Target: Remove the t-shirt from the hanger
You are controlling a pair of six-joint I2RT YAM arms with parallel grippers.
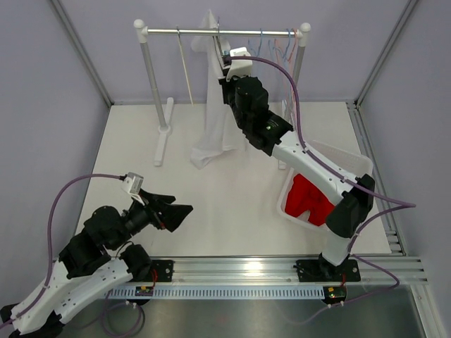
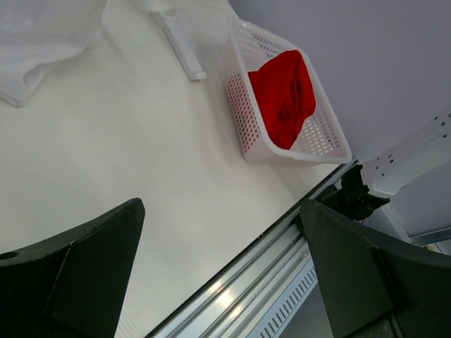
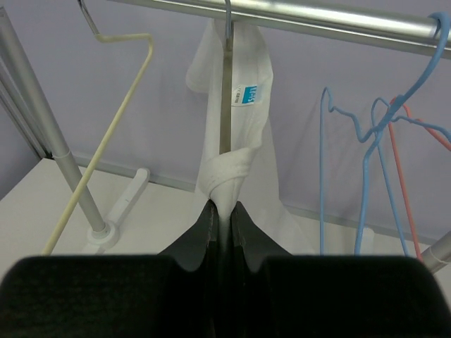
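my right gripper (image 3: 224, 211) is pressed shut on a bunched fold of the white t-shirt (image 3: 243, 134). the shirt hangs on its hanger (image 3: 226, 105) from the rail (image 3: 317, 17) along the far edge of the table (image 1: 232, 204), with its hem pooled on the surface.

my worry is that the cloth looks wrapped round the hanger. a straight pull could drag the hook off the rail and bring the hanger along, or tip the light rack. a thin pinch could also slip.

the blue hangers (image 3: 373, 134) sit just to the right and a cream hanger (image 3: 106, 120) to the left, so sideways swings may snag. open room lies toward the near edge, mid-table. the left gripper (image 1: 182, 205) hovers by the near-left corner, spread wide and holding nothing. the basket (image 1: 356, 163) crowds the right edge.
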